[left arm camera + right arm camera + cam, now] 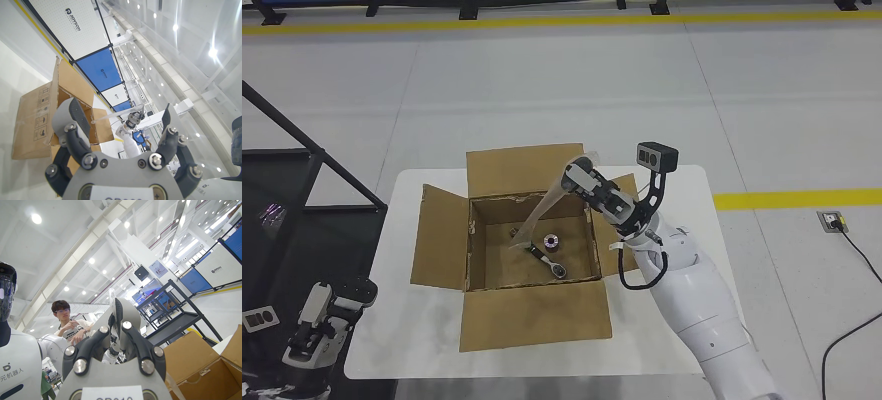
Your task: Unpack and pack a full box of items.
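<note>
An open cardboard box [532, 315] stands on the white table [682, 200], all its flaps folded outward. Above the box's far right corner my right gripper [579, 176] is shut on a long clear plastic bag [542, 208], whose lower end hangs down into the box. In the right wrist view the plastic bag [112, 295] is pinched at the right gripper [113, 308]. A small roll [551, 241] and a metal tool [550, 262] lie on the box floor. My left gripper [304, 345] hangs open and empty beyond the table's near left corner, seen close up as left gripper [121, 108].
A black frame and dark mat [282, 200] stand left of the table. A black shelf rack [175, 317] rises left of the box [198, 357]. From the left wrist the box [34, 121] and the far right gripper [134, 117] show.
</note>
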Robot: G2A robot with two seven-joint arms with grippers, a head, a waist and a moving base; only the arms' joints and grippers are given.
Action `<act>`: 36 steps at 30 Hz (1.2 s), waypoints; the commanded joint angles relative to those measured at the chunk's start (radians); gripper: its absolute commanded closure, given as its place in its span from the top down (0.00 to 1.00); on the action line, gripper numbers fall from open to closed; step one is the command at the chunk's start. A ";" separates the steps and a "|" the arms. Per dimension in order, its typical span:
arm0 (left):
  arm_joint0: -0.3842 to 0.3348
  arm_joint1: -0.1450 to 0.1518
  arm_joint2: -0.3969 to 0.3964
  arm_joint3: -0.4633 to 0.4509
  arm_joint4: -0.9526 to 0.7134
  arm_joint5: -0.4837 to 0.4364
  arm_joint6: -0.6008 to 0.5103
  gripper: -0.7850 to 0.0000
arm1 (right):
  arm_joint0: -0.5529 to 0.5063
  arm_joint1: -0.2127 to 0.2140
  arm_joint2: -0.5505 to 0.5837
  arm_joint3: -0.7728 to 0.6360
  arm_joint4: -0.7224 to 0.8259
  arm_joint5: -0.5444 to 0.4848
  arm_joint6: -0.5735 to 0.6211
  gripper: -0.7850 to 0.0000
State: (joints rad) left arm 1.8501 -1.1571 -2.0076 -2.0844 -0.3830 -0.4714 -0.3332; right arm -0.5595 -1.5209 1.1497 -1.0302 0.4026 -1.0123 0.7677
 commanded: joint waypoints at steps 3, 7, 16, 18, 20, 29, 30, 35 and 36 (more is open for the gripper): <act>0.000 0.000 0.000 0.000 0.000 0.000 0.000 1.00 | 0.000 0.000 0.000 0.000 0.000 0.000 0.000 0.00; 0.000 0.000 0.000 0.000 0.000 0.000 0.000 1.00 | 0.000 0.000 0.000 0.000 0.000 0.000 0.000 0.00; -0.028 -0.001 -0.007 -0.001 0.033 0.023 0.036 1.00 | -0.032 0.007 0.024 -0.101 -0.018 0.000 -0.048 0.00; -0.049 -0.002 -0.008 0.011 0.091 0.041 0.063 1.00 | -0.048 0.012 0.043 -0.163 -0.027 0.000 -0.056 0.00; -0.076 -0.002 0.008 0.035 0.142 0.059 0.085 1.00 | -0.071 0.017 0.067 -0.227 -0.030 0.000 -0.059 0.00; -0.195 0.003 0.120 0.177 0.280 0.091 0.014 1.00 | -0.179 0.040 0.217 -0.503 -0.035 0.000 -0.091 0.00; -0.207 0.003 0.134 0.187 0.294 0.089 0.002 1.00 | -0.188 0.042 0.235 -0.523 -0.034 0.000 -0.099 0.00; -0.273 0.003 0.197 0.236 0.361 0.104 -0.004 1.00 | -0.233 0.047 0.312 -0.583 -0.042 0.000 -0.136 0.00; -0.280 0.003 0.209 0.235 0.362 0.101 -0.008 1.00 | -0.242 0.047 0.324 -0.591 -0.041 0.000 -0.141 0.00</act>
State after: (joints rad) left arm 1.5783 -1.1540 -1.8124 -1.8493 -0.0252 -0.3665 -0.3389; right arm -0.7929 -1.4741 1.4623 -1.6142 0.3605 -1.0123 0.6308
